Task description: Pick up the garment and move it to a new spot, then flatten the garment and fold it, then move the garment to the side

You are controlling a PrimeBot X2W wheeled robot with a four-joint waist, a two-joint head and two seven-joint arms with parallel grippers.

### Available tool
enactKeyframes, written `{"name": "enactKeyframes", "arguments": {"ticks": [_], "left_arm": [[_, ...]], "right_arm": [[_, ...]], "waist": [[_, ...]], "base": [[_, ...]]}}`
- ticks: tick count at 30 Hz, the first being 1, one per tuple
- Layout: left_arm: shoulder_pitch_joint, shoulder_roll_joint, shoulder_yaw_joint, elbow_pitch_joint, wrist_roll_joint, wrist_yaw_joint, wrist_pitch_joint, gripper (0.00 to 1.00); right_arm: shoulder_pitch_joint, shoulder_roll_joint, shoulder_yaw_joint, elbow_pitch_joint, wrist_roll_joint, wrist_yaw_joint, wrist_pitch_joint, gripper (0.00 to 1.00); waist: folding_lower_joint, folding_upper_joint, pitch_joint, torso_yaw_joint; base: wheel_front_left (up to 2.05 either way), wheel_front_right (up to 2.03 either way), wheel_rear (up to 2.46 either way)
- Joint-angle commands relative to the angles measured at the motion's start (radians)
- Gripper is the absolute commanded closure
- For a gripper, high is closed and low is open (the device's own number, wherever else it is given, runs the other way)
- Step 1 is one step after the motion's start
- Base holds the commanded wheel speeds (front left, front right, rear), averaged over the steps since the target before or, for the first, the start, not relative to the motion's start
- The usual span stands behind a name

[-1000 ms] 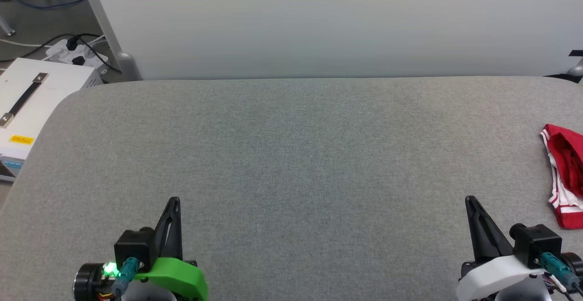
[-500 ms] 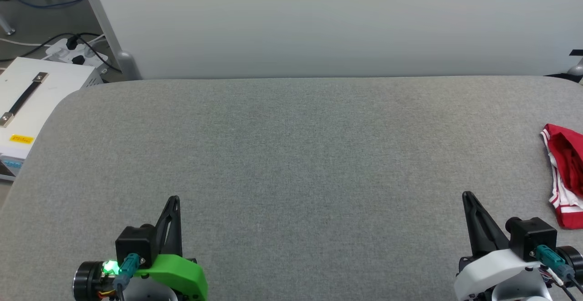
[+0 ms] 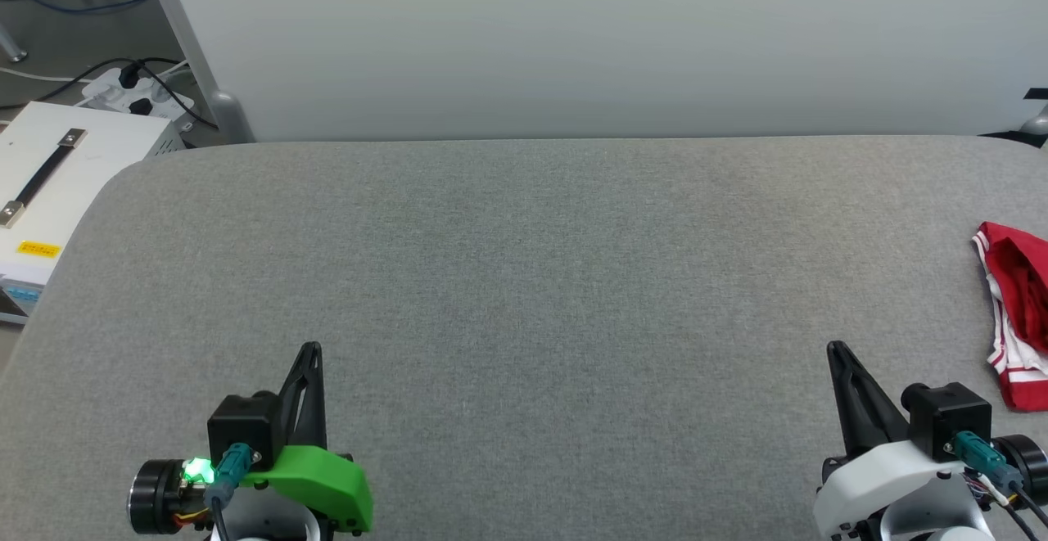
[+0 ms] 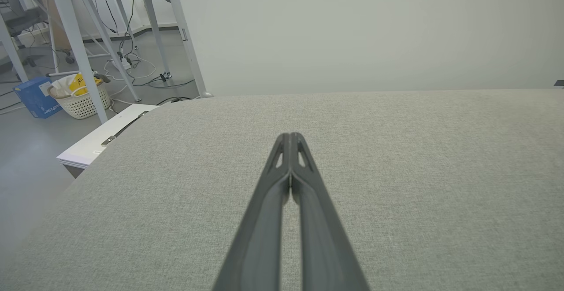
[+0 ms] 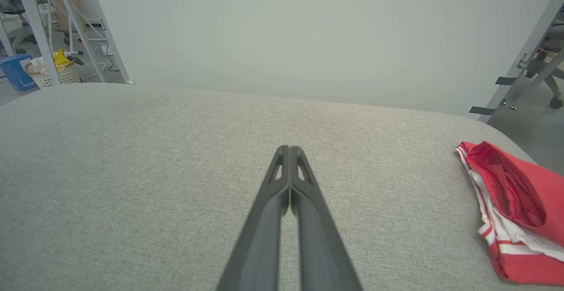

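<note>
Garment (image 3: 1019, 295) (bunched) at grey surface's (image 3: 524, 279) right edge.

Grey fabric tabletop (image 3: 524, 279); white box (image 3: 98, 152) w/ black strap (image 3: 45, 174) left; power strip (image 3: 123, 97) behind.

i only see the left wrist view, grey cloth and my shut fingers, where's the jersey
observer: The garment lies at the far right edge of the grey surface, partly cut off in the head view.
operator: which arm is closer
observer: The right gripper, shut, with bare cloth between it and the garment.
operator: is it lying flat
observer: No, it is bunched up, red with white striped trim along its near edge.
</note>
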Motion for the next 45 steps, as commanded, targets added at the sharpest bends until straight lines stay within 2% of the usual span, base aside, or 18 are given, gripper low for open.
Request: {"name": "enactKeyframes", "arguments": {"ticks": [1, 45], "left_arm": [[-0.019, -0.006, -0.001, -0.005, 0.010, 0.006, 0.007, 1.00], [-0.039, -0.009, -0.002, -0.028, 0.033, 0.022, 0.068, 1.00]], "right_arm": [[-0.022, 0.002, 0.002, -0.007, -0.010, -0.001, 0.007, 1.00], [-0.051, 0.005, 0.009, -0.015, -0.051, -0.001, 0.068, 1.00]], "waist": [[0.0000, 0.0000, 0.000, 0.000], [0.0000, 0.0000, 0.004, 0.001]], "base": [[0.00, 0.00, 0.00], [0.00, 0.00, 0.00]]}}
